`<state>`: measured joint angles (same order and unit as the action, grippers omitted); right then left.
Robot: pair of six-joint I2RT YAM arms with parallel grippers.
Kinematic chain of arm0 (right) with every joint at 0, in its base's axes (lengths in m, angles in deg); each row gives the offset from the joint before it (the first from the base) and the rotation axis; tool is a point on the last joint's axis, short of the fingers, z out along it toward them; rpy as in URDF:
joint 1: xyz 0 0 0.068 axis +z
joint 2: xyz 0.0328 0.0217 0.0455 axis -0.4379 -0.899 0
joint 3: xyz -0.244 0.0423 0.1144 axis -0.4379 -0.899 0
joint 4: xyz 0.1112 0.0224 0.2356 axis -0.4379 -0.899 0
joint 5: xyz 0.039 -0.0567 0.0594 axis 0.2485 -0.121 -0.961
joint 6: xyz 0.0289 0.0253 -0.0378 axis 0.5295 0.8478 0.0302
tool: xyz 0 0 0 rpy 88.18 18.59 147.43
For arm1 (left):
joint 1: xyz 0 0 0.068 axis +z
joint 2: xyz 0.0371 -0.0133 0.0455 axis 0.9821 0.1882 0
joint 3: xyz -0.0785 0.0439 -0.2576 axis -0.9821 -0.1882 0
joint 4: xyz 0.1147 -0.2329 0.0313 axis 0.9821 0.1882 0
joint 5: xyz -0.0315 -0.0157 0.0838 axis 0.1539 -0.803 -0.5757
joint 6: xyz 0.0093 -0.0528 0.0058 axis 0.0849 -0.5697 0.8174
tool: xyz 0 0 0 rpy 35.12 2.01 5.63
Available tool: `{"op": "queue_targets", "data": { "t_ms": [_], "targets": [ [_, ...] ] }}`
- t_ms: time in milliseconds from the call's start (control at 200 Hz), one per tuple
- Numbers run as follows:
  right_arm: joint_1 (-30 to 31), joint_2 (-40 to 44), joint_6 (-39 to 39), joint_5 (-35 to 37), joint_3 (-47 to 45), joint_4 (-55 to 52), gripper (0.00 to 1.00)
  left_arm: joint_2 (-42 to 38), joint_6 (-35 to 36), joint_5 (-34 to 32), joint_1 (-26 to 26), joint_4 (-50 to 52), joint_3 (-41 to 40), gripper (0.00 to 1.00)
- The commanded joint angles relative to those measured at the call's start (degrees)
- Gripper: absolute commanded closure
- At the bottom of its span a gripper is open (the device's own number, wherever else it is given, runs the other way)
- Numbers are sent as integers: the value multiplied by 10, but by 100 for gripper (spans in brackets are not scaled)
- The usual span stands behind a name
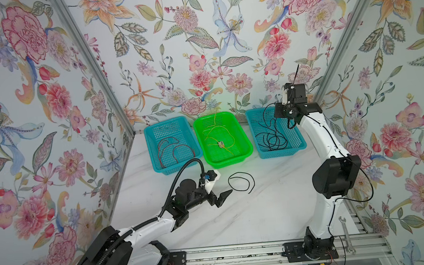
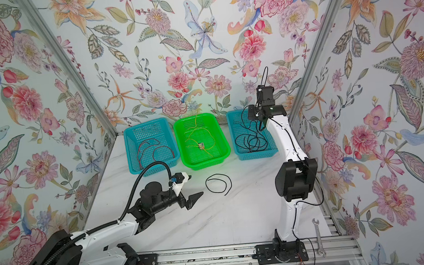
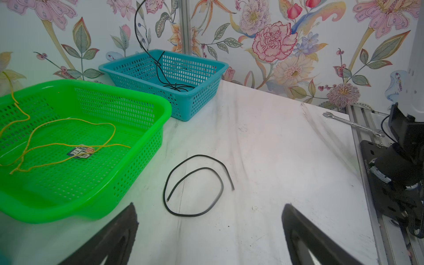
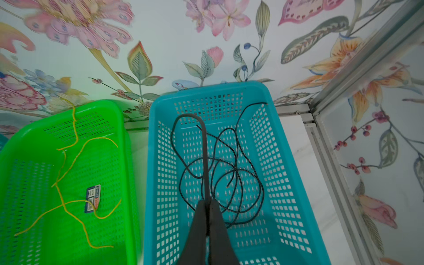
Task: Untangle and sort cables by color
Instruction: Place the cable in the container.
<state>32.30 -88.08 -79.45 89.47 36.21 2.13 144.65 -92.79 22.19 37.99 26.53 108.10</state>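
One loose black cable lies curled on the white table. My left gripper hovers just short of it, open and holding nothing. My right gripper hangs over the right teal basket, shut on a black cable that loops up and trails down onto the black cables heaped inside. Red cables lie in the left teal basket. Yellow cables lie in the green basket.
The three baskets stand in a row against the back wall. A small printed label lies among the yellow cables. A metal wrench rests on the rail by the right arm's base. Floral walls close in both sides.
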Motion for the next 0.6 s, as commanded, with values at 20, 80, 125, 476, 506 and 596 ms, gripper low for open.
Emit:
{"op": "queue_targets", "data": {
  "t_ms": [20, 80, 125, 476, 506, 596],
  "targets": [
    [3, -7, -8, 54, -39, -13, 82, -21, 17, -19, -4, 35, -7, 1],
    [2, -8, -10, 57, -56, -12, 69, -24, 18, -20, -4, 36, -7, 1],
    [1, -7, -11, 54, -65, -11, 63, -23, 18, -20, -4, 36, -8, 1],
    [74, 182, -35, 25, -200, 15, 54, -21, 20, -28, -4, 42, -1, 1],
    [93, 209, -36, 29, -229, 14, 54, -24, 21, -31, -4, 46, -1, 1],
    [151, 291, -18, 45, -325, 15, 54, -33, 24, -39, -4, 52, 0, 1]
  ]
}}
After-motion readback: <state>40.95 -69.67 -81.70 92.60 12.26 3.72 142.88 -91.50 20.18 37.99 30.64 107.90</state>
